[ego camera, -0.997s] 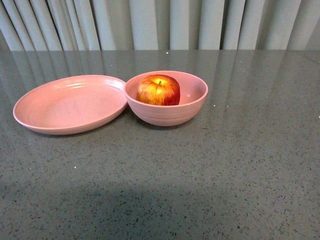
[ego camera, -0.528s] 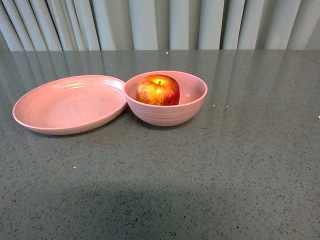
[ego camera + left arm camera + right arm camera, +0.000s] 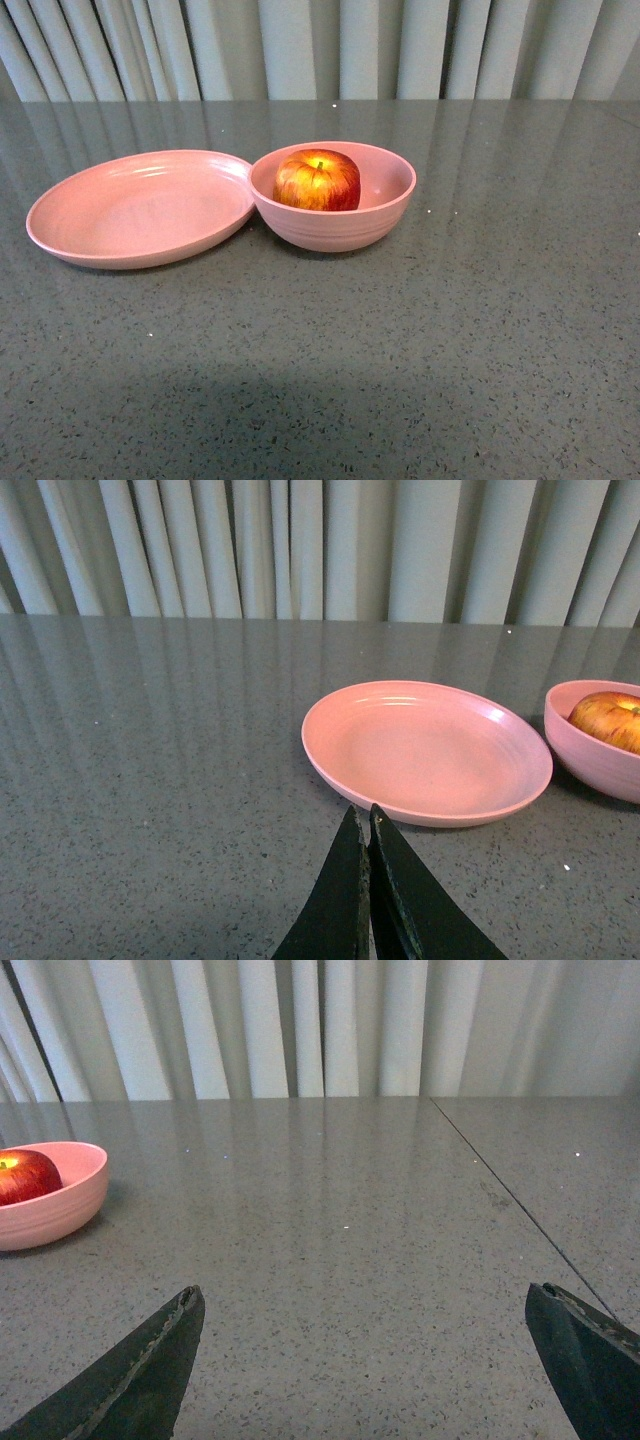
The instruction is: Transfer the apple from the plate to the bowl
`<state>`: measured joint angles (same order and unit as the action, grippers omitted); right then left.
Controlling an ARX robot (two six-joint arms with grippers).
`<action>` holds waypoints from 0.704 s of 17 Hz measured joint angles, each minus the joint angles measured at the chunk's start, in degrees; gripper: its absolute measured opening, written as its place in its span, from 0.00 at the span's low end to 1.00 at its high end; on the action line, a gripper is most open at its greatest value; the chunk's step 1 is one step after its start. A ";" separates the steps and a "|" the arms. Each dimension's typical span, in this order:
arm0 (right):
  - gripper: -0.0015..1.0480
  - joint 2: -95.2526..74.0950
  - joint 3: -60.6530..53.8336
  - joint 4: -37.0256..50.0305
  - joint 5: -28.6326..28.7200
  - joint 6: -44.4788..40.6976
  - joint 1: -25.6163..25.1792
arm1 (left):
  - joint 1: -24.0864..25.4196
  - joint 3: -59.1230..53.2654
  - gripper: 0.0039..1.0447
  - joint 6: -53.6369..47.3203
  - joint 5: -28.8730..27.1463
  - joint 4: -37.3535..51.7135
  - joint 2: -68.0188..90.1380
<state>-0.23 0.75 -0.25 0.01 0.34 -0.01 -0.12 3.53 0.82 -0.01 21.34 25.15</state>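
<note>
Resting in the bowl (image 3: pixel 345 225), apple (image 3: pixel 317 179); left pincer (image 3: pixel 363 825) pressed together, right pincer (image 3: pixel 365 1315) wide.

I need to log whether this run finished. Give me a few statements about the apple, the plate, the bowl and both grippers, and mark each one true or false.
1. The apple lies in the bowl. True.
2. The plate still holds a piece of fruit. False: it holds nothing.
3. The left gripper is open wide. False: its fingertips are pressed together, with nothing between them.
4. The right gripper is open and holds nothing. True.
5. The bowl stands far from the plate. False: the plate's rim meets or nearly meets the bowl's wall.
6. Neither arm shows in the front view. True.
</note>
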 joint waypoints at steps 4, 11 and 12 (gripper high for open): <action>0.94 -0.02 0.00 0.00 0.00 0.00 0.00 | 0.00 -1.05 0.01 0.00 0.02 -2.84 -3.93; 0.94 -0.02 0.00 0.02 0.00 0.00 0.00 | 0.02 -2.67 0.01 -0.20 -0.04 -21.38 -24.57; 0.94 -0.02 0.00 0.02 0.00 0.00 0.00 | 0.02 -2.67 0.01 -0.20 0.00 -21.53 -24.57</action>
<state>-0.25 0.75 -0.23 0.01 0.34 -0.01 -0.10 0.86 0.62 -0.01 -0.19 0.58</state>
